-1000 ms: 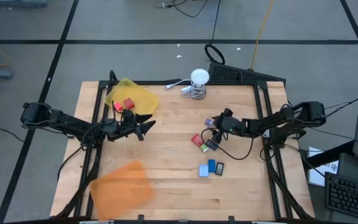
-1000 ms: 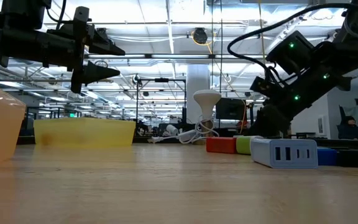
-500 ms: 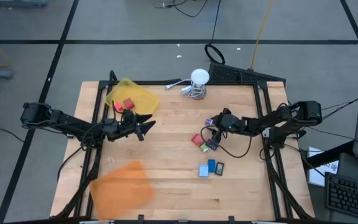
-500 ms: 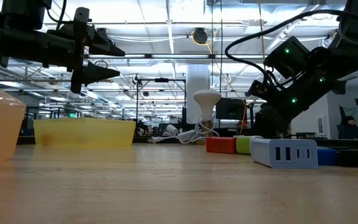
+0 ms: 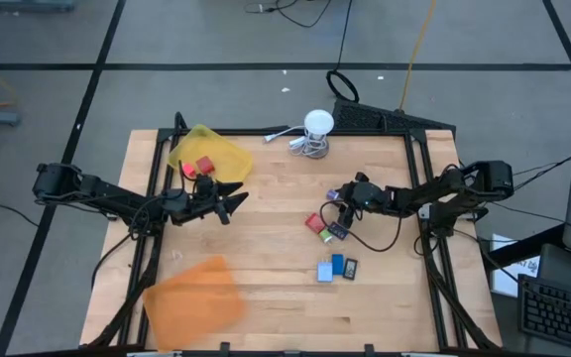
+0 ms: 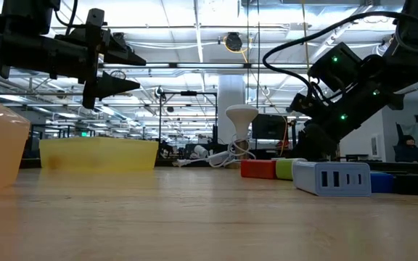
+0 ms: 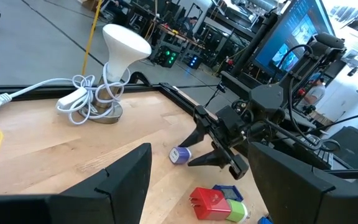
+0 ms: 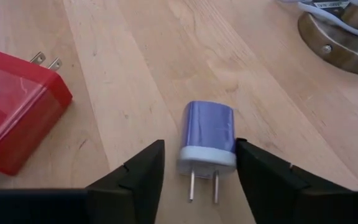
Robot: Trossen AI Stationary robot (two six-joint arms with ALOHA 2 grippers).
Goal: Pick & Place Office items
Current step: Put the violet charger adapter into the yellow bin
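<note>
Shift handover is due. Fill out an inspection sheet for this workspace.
Surface: wooden table, bare between items.
Job's things: purple plug adapter lying flat; red charger beside it; red block in yellow tray; blue pieces near the front.
Clutter: orange tray; white lamp.
Grippers: left gripper open, empty, raised; right gripper straddling the adapter, not gripping.
Cables: lamp's coiled cord.
Surroundings: monitors, lab benches.
</note>
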